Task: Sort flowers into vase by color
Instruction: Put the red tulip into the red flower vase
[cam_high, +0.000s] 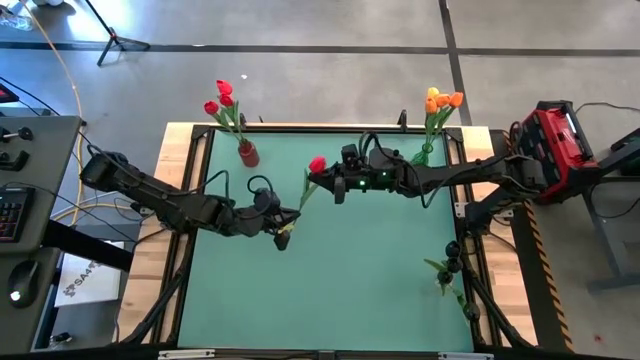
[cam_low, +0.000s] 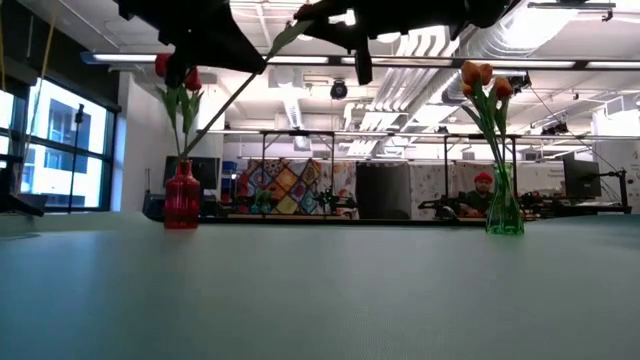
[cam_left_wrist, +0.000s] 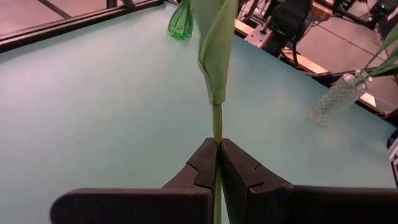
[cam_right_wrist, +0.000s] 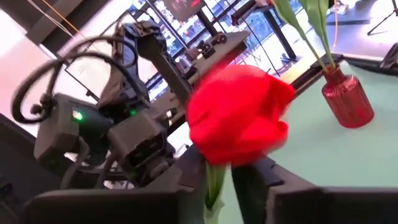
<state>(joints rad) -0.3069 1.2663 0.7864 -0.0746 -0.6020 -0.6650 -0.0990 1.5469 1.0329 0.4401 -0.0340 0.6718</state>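
Right wrist view put the red tulip so near that it hid the right gripper's fingertips, which stood slightly open around the stem just under the bloom. Both arms reached inward above the green table; the left gripper was clenched on the same stem lower down, between red vase and green vase.
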